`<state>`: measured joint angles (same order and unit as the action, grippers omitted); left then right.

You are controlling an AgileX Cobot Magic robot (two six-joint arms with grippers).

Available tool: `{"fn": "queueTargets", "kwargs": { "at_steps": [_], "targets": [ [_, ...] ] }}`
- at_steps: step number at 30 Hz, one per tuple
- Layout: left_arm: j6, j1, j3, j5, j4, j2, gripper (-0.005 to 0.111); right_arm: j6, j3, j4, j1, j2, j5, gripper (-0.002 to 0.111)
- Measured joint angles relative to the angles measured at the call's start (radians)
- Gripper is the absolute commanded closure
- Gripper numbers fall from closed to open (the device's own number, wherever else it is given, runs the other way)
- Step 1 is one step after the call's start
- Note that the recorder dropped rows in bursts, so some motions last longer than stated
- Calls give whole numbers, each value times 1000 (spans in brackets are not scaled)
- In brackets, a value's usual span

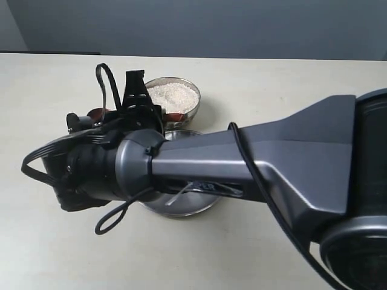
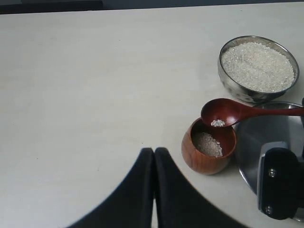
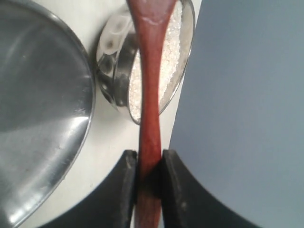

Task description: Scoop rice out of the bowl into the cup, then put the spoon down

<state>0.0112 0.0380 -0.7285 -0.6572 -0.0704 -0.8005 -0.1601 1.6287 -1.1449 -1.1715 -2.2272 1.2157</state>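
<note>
The spoon (image 3: pixel 151 95) handle pinched between our right gripper (image 3: pixel 149 160) fingers, head just above the cup (image 2: pixel 202 165), our left gripper (image 2: pixel 154 153) closed on nothing, arm label (image 1: pixel 208 188) unreadable

On the table (image 2: pixel 85 85), the bowl (image 2: pixel 232 88) holds the rice (image 2: pixel 259 66). In the exterior view, the steel plate (image 2: pixel 266 137) lies just beside the bowl at its 6 o'clock. The cup (image 2: pixel 209 159) stands at the bowl's 8 o'clock and the plate's 10 o'clock. The spoon (image 2: pixel 228 113) has its head over the cup's rim, with a few grains in it. Its handle runs above the gap between bowl and plate. More grains lie in the cup.
</note>
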Motion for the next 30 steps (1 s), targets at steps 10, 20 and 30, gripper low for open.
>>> {"fn": "queueTargets", "kwargs": {
  "at_steps": [10,20,30],
  "targets": [
    [0,0,0,0,0,0,106,-19,0,-36,-2,4,0,109],
    [0,0,0,0,0,0,106,-27,0,-38,-2,11,0,109],
    [0,0,0,0,0,0,106,-17,0,22,-7,-2,0,109]
  ]
}}
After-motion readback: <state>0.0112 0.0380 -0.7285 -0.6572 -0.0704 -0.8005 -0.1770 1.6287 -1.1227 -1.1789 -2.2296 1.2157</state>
